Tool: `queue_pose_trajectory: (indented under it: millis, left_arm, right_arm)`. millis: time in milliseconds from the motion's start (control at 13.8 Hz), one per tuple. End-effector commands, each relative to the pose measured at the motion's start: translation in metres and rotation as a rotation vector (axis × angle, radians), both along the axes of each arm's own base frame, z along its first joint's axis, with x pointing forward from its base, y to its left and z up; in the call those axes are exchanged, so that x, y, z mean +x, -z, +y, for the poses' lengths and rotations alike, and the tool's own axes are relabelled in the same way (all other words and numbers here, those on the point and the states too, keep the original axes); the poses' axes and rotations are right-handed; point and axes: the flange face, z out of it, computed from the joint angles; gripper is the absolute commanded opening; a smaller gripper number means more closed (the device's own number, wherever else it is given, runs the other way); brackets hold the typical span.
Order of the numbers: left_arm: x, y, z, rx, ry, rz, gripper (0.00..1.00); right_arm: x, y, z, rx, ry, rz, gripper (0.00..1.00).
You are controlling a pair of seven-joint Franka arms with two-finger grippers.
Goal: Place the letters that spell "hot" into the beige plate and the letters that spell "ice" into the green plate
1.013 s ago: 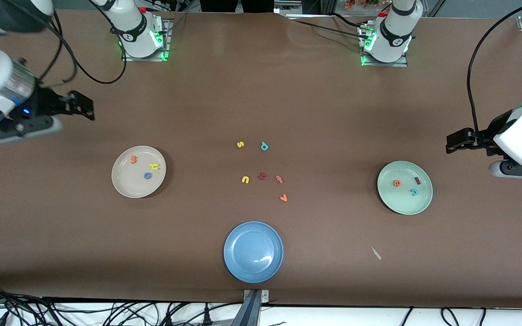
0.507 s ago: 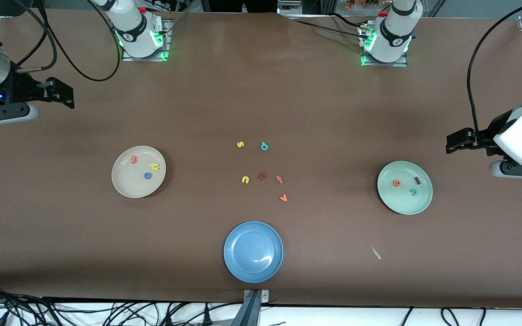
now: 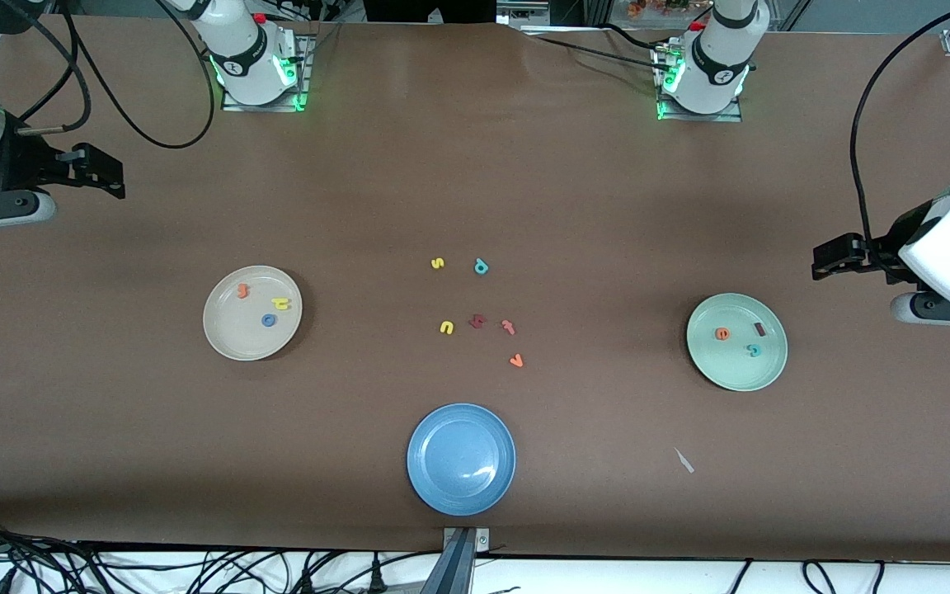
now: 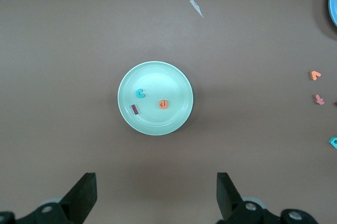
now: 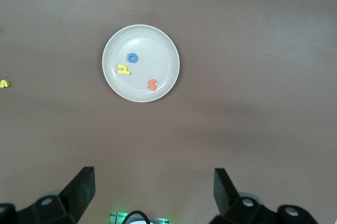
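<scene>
The beige plate (image 3: 232, 330) lies toward the right arm's end of the table and holds the orange t (image 3: 242, 290), yellow h (image 3: 280, 304) and blue o (image 3: 269, 320). The right wrist view shows that plate (image 5: 158, 50) from above. The green plate (image 3: 726, 367) lies toward the left arm's end and holds the orange e (image 3: 722, 333), dark red i (image 3: 760, 329) and teal c (image 3: 754, 350); in the left wrist view the plate (image 4: 158, 79) shows these three too. My right gripper (image 3: 108, 173) hangs open and empty off the beige plate. Beside the green plate hangs my left gripper (image 3: 823, 261), open and empty.
A blue plate (image 3: 461, 459) sits near the table's front edge. Loose letters lie mid-table: yellow s (image 3: 437, 263), teal p (image 3: 481, 266), yellow u (image 3: 446, 327), a dark red letter (image 3: 477, 321), a pinkish-red letter (image 3: 509, 327), orange v (image 3: 516, 360). A white scrap (image 3: 684, 460) lies nearby.
My right arm has drawn back toward its end of the table and toward the robots' bases. The left arm and all letters have stayed put.
</scene>
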Motion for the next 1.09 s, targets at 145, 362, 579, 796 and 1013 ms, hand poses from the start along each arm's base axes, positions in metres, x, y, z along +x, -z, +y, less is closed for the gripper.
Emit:
queue_pose_trajectory:
  millis: [145, 362, 579, 796, 1013]
  left_arm:
    - [-0.005, -0.006, 0.002, -0.029, 0.013, 0.001, 1.00]
    - [-0.005, -0.006, 0.002, -0.029, 0.013, 0.001, 1.00]
    - [-0.005, -0.006, 0.002, -0.029, 0.013, 0.001, 1.00]
    - [-0.005, -0.006, 0.002, -0.030, 0.013, 0.001, 1.00]
    - [-0.005, -0.006, 0.002, -0.030, 0.013, 0.001, 1.00]
  right_arm:
    - [0.006, -0.019, -0.002, -0.029, 0.009, -0.029, 1.00]
    - [0.014, -0.003, 0.006, -0.043, 0.004, -0.008, 1.00]
    - [0.014, 0.000, 0.009, -0.037, 0.024, -0.002, 1.00]
    - [0.015, 0.001, 0.004, -0.033, 0.045, -0.002, 1.00]
    - [0.016, 0.001, 0.004, -0.033, 0.048, -0.003, 1.00]
